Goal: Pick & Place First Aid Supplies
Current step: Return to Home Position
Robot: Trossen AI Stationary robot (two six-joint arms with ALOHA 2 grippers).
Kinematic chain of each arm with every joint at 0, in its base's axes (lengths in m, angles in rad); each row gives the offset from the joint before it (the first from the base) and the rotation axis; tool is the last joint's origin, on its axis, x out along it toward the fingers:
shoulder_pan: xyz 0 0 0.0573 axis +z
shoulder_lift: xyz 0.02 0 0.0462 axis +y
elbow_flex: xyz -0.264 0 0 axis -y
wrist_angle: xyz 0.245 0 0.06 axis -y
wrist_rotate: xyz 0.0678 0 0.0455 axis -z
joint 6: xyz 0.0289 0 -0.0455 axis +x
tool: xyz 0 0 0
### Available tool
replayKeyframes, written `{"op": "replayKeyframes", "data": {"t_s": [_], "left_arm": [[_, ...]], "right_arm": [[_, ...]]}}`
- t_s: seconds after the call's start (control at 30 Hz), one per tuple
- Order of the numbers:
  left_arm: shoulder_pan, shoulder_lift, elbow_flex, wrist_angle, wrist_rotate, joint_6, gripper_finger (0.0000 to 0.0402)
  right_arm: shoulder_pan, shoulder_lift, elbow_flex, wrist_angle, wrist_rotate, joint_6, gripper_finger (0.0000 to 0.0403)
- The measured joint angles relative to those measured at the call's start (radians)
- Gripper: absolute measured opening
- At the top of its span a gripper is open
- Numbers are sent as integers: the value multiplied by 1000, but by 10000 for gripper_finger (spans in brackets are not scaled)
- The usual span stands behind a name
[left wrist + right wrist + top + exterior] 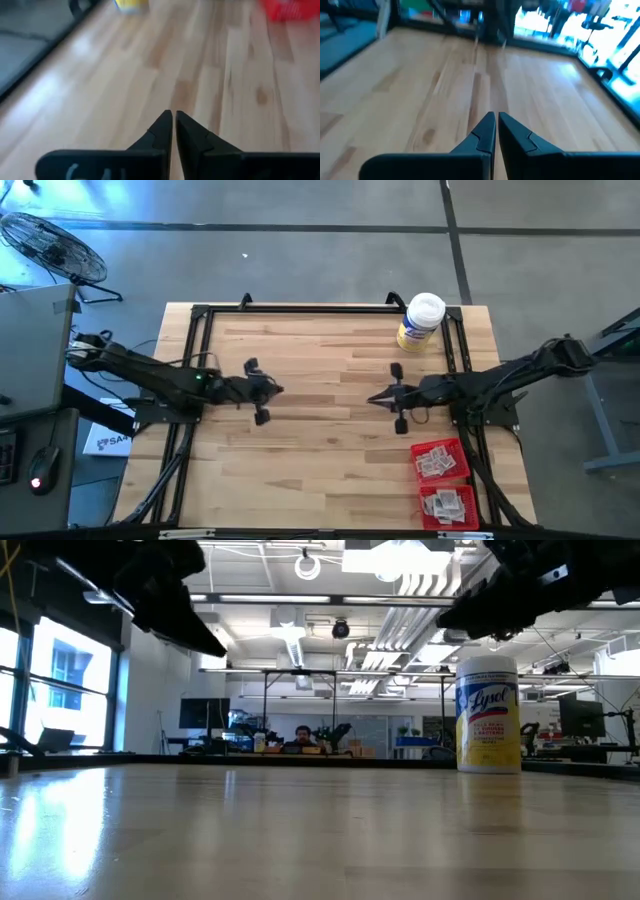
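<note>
The first aid supplies, several small white-grey packets [436, 461], lie in two red trays [462, 476] at the table's near right corner; a second heap [447, 504] fills the nearer tray. My left gripper [280, 390] hovers shut above the table's left half with nothing in it, its fingertips [173, 120] together. My right gripper [372, 399] hovers shut above the right half, far side of the trays, its fingertips [496, 119] together and bare.
A yellowish jar with a white lid [421, 321] stands at the far right of the table, also in the low view [488, 714]. A black frame [300, 309] runs round the table's edges. Bare wood [320, 440] lies between the two arms.
</note>
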State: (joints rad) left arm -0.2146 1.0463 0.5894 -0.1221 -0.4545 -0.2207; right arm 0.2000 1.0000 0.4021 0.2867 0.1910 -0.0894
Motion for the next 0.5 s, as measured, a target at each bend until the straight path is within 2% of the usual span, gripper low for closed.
{"op": "replayKeyframes", "data": {"t_s": [0.1, 0.2, 0.5], "left_arm": [[26, -89, -111, 169, -7, 61, 21], [63, -159, -211, 263, 13, 89, 21], [156, -378, -347, 293, 18, 137, 21]], "right_arm": [[-4, -91, -79, 69, -17, -22, 13], [-6, -182, -158, 135, -27, -26, 12], [-6, -435, -326, 144, -82, -18, 12]]}}
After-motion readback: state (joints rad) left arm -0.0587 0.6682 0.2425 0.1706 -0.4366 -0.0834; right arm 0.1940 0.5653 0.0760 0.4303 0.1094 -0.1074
